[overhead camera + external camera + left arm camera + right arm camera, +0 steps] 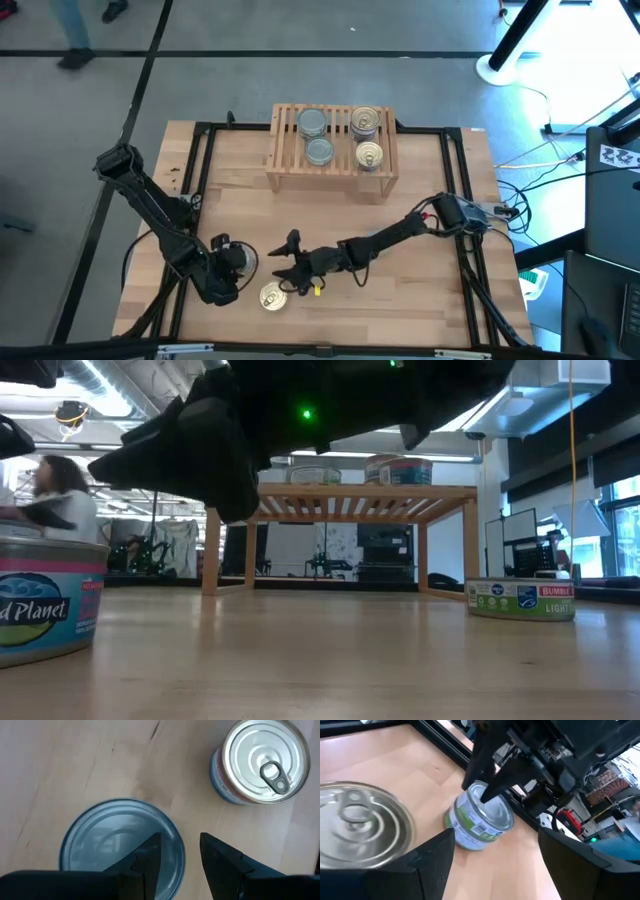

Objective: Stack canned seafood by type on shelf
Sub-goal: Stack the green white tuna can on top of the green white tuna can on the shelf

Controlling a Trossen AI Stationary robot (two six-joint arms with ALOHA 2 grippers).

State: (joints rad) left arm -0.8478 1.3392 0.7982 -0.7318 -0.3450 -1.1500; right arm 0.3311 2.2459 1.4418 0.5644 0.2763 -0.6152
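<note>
A light-wood shelf (331, 172) with a slatted top stands at the far middle of the table (420, 305). Four tins sit on it in two columns: two dull grey tins (313, 123) on its left half, two gold pull-tab tins (365, 121) on its right. In the low view more tins show stacked up there, but how many cannot be told.

Three tins remain at the table's near edge. A gold tin (272, 297) with a ring pull and a blue and red label stands free. Just beside it are two stacked grey tins (122, 847) with green labels, hidden under the left gripper (232, 257) in the high view.

The left gripper hangs low over the grey tins — its two fingers (220, 862) are narrowly parted over the rim of the lid, and whether they pinch that rim cannot be told. The right gripper (290, 270) is held well above the table near the gold tin, fingers (427, 857) spread wide, holding nothing.

A person walks in the room beyond.
</note>
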